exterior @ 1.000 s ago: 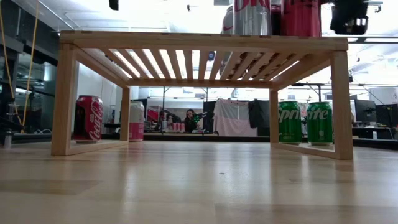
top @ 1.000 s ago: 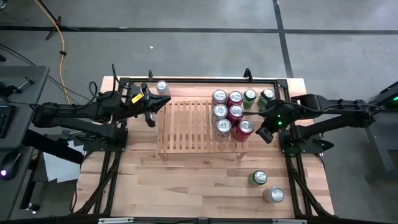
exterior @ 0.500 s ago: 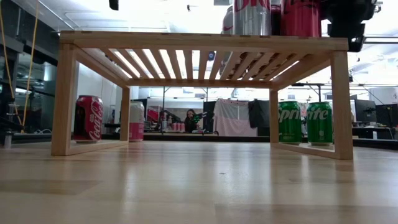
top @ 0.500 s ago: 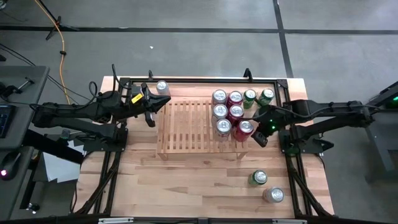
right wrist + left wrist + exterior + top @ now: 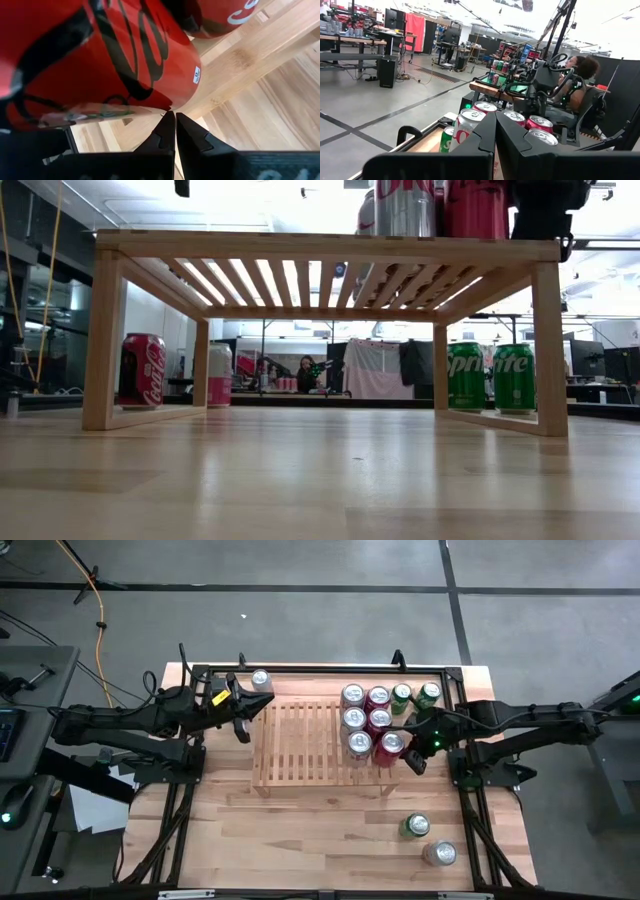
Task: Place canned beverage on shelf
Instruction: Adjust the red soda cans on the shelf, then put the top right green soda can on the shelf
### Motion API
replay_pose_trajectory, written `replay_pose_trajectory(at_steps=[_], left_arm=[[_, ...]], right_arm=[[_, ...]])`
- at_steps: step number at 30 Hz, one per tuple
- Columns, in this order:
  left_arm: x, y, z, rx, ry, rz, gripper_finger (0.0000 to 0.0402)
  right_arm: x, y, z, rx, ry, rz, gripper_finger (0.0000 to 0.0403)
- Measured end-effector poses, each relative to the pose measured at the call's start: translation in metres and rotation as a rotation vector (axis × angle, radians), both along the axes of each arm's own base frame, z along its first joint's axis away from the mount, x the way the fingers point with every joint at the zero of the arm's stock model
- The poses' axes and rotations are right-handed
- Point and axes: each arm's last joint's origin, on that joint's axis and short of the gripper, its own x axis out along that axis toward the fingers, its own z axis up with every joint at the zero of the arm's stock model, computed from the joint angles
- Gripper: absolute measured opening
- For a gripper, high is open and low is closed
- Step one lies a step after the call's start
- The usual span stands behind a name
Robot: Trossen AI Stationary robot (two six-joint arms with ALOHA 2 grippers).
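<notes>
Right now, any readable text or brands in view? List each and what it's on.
"Sprite": each of the two green cans behind the shelf, low view.
"Coca-Cola" script: red can at far left, low view.
Red can in right wrist view: dark lettering, too close to read.
Pink can: unreadable.

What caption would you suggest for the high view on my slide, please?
Shut right gripper beside a red can on the slatted shelf; left gripper waits by the shelf's other end.

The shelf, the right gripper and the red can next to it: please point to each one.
Shelf (image 5: 300,745), high view, on its bare slats.
Right gripper (image 5: 413,762), high view, at its shut fingertips.
Red can (image 5: 391,744), high view, on its top.
</notes>
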Motion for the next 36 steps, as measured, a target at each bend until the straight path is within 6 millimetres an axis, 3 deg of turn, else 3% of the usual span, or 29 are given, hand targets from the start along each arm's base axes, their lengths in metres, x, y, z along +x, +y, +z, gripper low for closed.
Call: replay_pose_trajectory(at_steps=[22, 28, 36], left_arm=[[-0.001, 0.0, 0.001, 0.0, -0.003, 0.001, 0.0], [-0.017, -0.001, 0.01, 0.025, -0.06, -0.024, 0.0], [-0.038, -0.002, 0.018, 0.037, -0.104, -0.067, 0.0]], right_arm=[[-0.001, 0.0, 0.007, -0.015, -0.063, -0.002, 0.0], [-0.018, -0.002, 0.035, -0.082, -0.111, 0.045, 0.0], [-0.034, -0.008, 0.085, -0.346, -0.366, -0.019, 0.0]])
